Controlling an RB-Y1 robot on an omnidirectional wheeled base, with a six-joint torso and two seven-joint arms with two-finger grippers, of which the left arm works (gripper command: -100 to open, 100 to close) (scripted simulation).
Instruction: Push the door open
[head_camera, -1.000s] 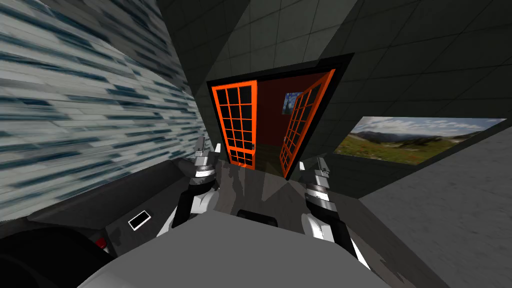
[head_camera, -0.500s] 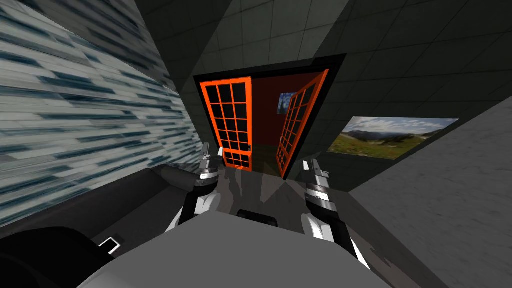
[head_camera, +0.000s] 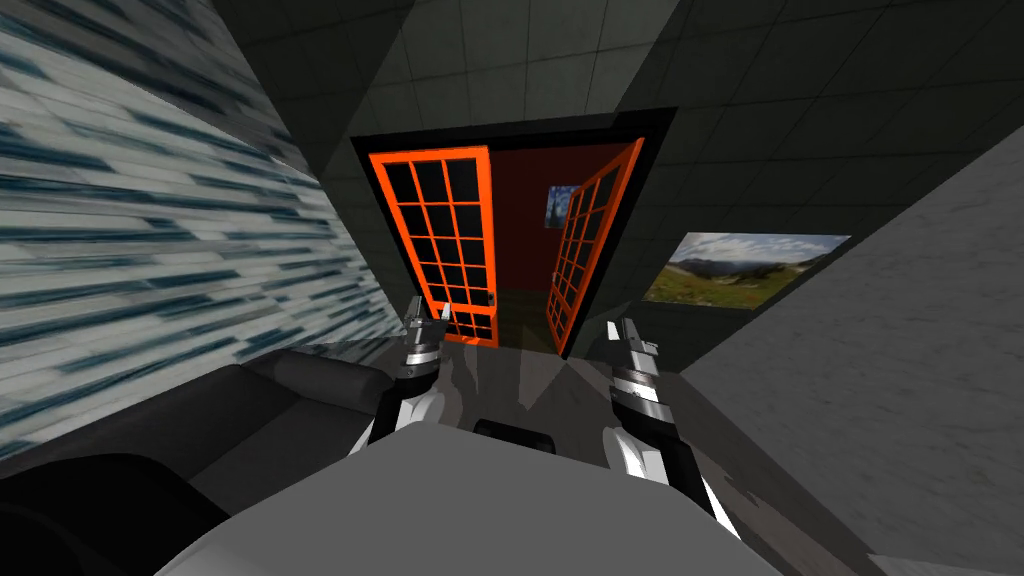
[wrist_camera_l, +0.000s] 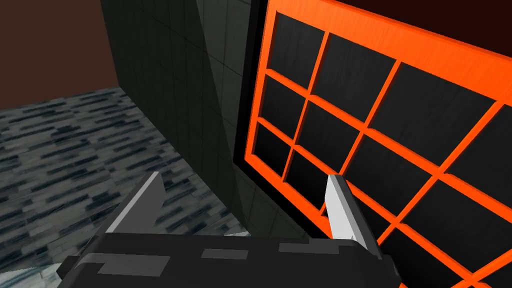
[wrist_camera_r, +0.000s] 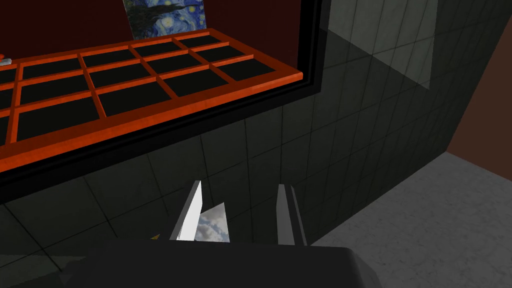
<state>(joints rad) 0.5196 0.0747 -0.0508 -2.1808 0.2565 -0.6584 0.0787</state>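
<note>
Head view: the orange-framed, dark-paned left door leaf stands shut in its black frame, straight ahead of the left gripper. The matching right door leaf stands swung inward beyond the right gripper.

Left wrist view: open, empty fingers aim at the shut leaf's outer edge, but well short of it.

Right wrist view: fingers, parted more narrowly and empty, face a dark tiled wall beside the frame.

I judge the left arm better placed to push.

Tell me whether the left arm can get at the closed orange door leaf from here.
No, not from here. The left pincer hangs open well short of the closed orange door leaf, toward its wall-side edge, with nothing between them.
</note>
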